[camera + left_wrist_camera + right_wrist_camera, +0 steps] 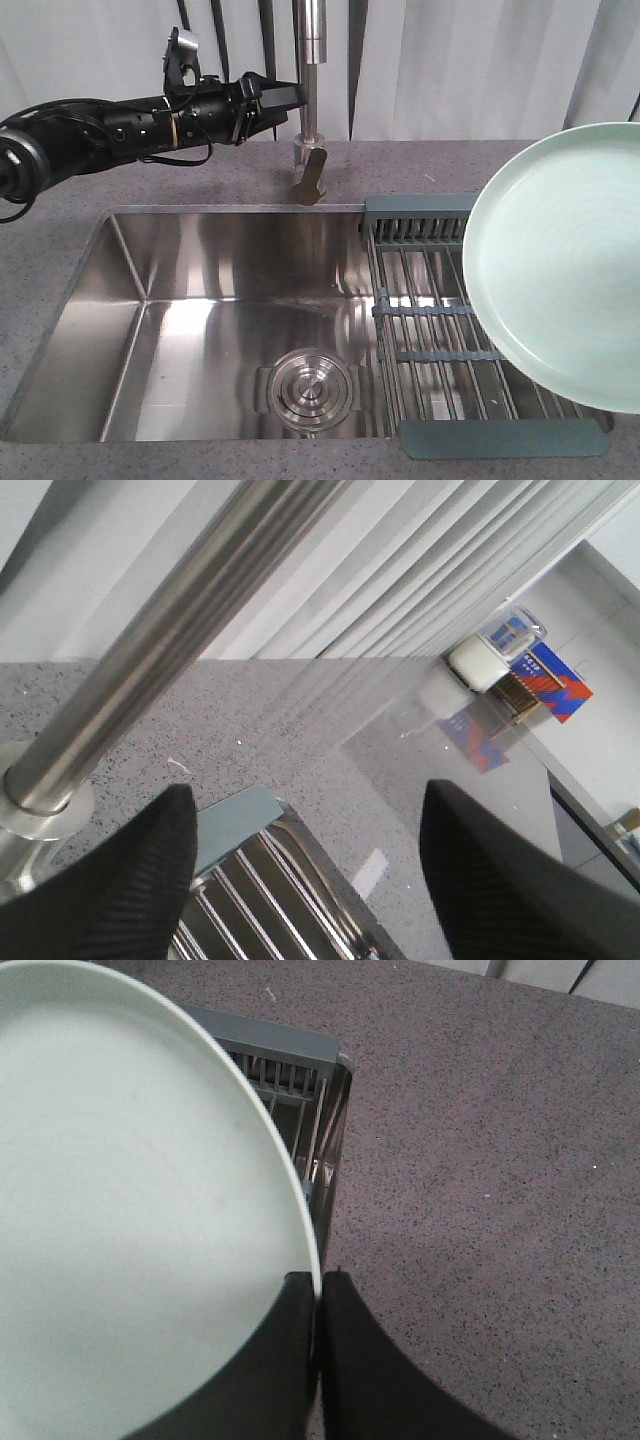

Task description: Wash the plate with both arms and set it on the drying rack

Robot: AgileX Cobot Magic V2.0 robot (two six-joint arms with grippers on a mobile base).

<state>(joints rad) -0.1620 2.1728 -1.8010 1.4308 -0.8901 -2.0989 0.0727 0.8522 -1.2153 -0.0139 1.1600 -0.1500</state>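
Observation:
A pale green plate [560, 265] hangs tilted above the drying rack [440, 320] at the right of the sink. My right gripper [318, 1290] is shut on the plate [130, 1220] by its rim; the arm itself is out of the front view. My left gripper [290, 97] is open and empty, held high beside the steel faucet column [311, 60]. In the left wrist view its two black fingers [120, 880] stand wide apart, with the faucet column [170, 630] at the left and the rack's corner [250, 850] below.
A steel sink basin [220, 330] with a round drain [308, 388] takes up the middle. The faucet handle [310, 178] stands on the grey speckled counter [500, 165]. A white curtain hangs behind. Small boxes [515, 665] lie far off.

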